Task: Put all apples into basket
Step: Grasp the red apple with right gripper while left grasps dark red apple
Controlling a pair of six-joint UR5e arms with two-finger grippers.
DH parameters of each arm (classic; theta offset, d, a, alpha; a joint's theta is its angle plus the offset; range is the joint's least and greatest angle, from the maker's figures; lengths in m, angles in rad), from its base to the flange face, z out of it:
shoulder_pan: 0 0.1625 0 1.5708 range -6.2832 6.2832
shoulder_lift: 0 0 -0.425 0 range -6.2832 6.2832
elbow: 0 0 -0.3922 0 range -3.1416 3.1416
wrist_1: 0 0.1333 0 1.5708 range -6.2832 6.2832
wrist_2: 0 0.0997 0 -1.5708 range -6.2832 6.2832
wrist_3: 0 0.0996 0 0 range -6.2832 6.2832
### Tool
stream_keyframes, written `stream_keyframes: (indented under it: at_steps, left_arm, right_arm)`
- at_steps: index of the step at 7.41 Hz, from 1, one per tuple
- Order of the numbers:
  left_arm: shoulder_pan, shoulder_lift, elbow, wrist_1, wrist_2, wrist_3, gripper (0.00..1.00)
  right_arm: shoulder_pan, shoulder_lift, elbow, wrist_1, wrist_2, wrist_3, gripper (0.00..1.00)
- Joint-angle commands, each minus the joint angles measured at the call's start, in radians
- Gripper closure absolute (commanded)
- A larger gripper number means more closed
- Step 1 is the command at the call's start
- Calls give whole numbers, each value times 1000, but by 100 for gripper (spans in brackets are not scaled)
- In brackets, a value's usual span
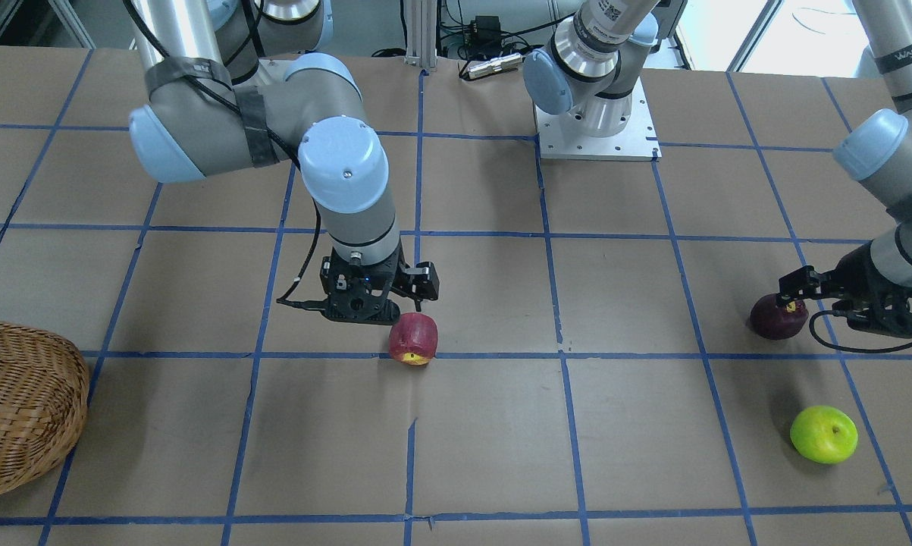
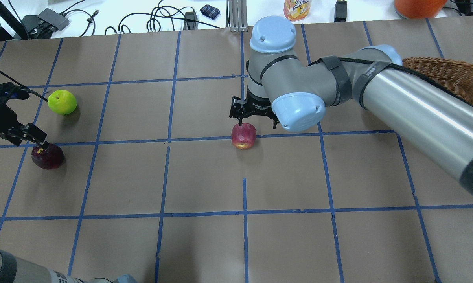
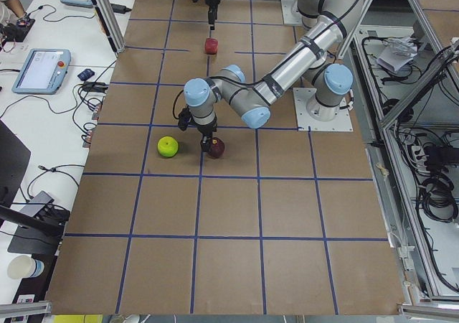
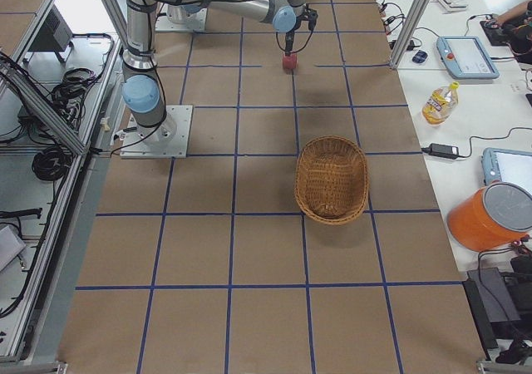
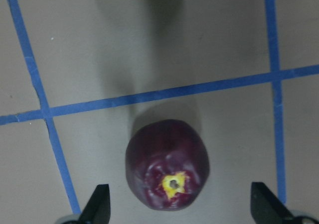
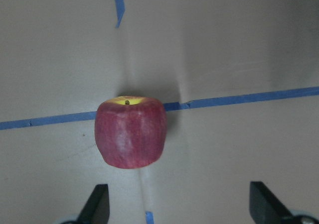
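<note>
The red apple (image 1: 413, 339) with a yellow patch lies on a blue tape line mid-table. My right gripper (image 2: 255, 120) hovers open just above it; in the right wrist view the apple (image 6: 130, 133) sits ahead of the two fingertips (image 6: 97, 206), left of centre. The maroon apple (image 2: 47, 156) lies at the table's left end. My left gripper (image 2: 28, 135) is open right over it; in the left wrist view the apple (image 5: 167, 171) lies between the fingertips (image 5: 98, 206). The green apple (image 2: 62, 101) lies free nearby. The wicker basket (image 4: 332, 179) stands empty at the right end.
The brown table top carries a grid of blue tape (image 2: 244, 214). The right arm's long link (image 2: 417, 110) passes over the basket's near side in the overhead view. Cables, a bottle (image 4: 438, 102) and an orange container (image 4: 490, 216) stand on the bench beyond the table.
</note>
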Motion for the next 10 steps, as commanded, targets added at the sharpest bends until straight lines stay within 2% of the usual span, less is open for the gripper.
stream_keyframes:
  at_steps: [1, 2, 7, 8, 9, 10]
  left_arm:
    - [7, -29, 0, 3, -1, 6, 0]
    - [7, -41, -2, 3, -1, 1, 0]
    - [7, -89, -16, 5, -4, -5, 0]
    - [9, -87, -34, 5, -6, -5, 7]
    - [9, -86, -37, 6, -4, -2, 22]
    - [7, -66, -25, 2, 0, -2, 38]
  right_arm:
    - [30, 78, -7, -54, 7, 0, 0]
    - [30, 82, -4, -58, 49, -9, 0]
    - [28, 142, -12, -73, 39, -8, 0]
    - [27, 165, -15, -120, 39, -16, 0]
    - [22, 173, -15, -142, 39, -16, 7]
    - [21, 171, -16, -140, 50, 3, 67]
